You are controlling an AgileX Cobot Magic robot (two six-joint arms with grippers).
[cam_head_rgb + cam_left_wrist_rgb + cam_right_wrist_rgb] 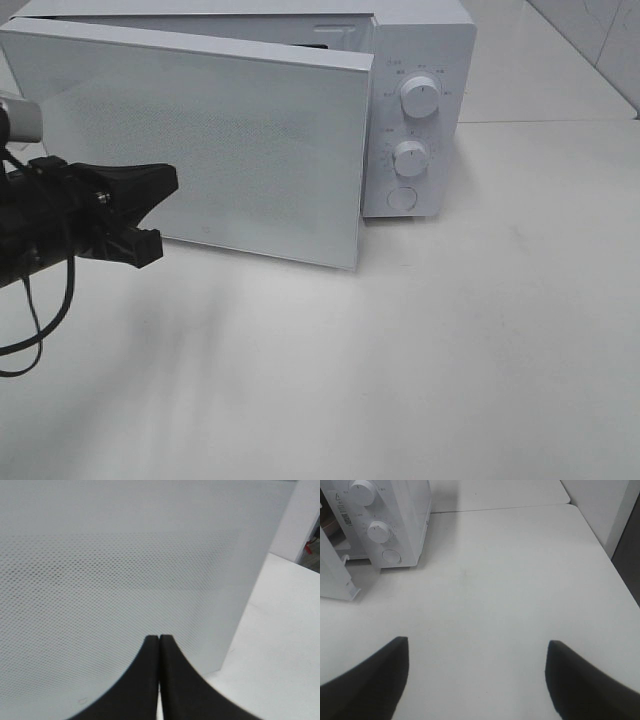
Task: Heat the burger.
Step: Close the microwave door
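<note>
Part of what looks like the burger shows inside the microwave in the right wrist view. A white microwave (425, 60) stands at the back of the table, its door (200, 140) swung partly open toward the front left. My left gripper (170, 182) is shut with nothing in it, its tips just in front of the door's outer face near the hinge side. The left wrist view shows the black fingers (172, 680) pressed together in front of the dotted door panel (125, 580). My right gripper (477, 642) hangs open and empty over bare table, off to the right of the microwave (395, 520).
Two knobs (420, 97) and a round button (401, 197) sit on the microwave's right-hand panel. A white table (450, 350) spreads out in front. A tiled wall (600, 40) rises at the back right, and the table's edge (615, 565) runs along the right.
</note>
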